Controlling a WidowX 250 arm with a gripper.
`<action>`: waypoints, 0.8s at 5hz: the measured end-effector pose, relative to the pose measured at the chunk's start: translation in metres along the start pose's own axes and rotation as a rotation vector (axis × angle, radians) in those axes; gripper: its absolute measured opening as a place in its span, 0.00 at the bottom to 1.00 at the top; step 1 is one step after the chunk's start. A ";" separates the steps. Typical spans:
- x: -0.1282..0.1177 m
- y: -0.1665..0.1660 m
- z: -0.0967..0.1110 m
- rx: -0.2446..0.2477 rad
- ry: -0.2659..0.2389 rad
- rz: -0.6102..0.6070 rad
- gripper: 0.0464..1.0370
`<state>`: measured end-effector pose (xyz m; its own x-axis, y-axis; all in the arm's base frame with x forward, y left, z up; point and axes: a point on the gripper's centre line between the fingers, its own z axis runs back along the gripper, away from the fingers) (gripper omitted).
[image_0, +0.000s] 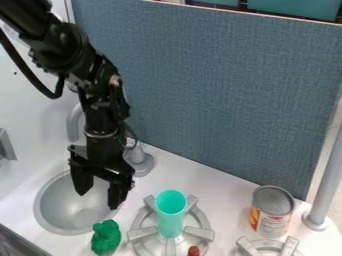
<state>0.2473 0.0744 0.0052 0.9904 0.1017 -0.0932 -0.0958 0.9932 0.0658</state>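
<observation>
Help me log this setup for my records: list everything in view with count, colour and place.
Sink: one, grey, left
Faucet: one, grey, behind sink
Bumpy object: one, green, front right of sink
Cup: one, teal, on the nearer-left burner
Burners: two, grey, centre and right front
Small piece: one, reddish-brown, at left burner
Can: one, silver with printed label, right
Pole: one, grey, far right
Panel: one, blue-grey, behind counter
Counter: one, white
Arm: one, black, upper left
Gripper: one, black, above sink
</observation>
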 end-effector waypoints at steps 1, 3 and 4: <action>0.001 0.009 -0.013 0.008 -0.010 -0.003 0.97; -0.001 0.016 -0.042 0.026 0.060 -0.020 0.97; 0.001 0.024 -0.062 -0.005 0.078 0.010 0.97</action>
<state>0.2394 0.1019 -0.0548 0.9788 0.1151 -0.1695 -0.1059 0.9924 0.0622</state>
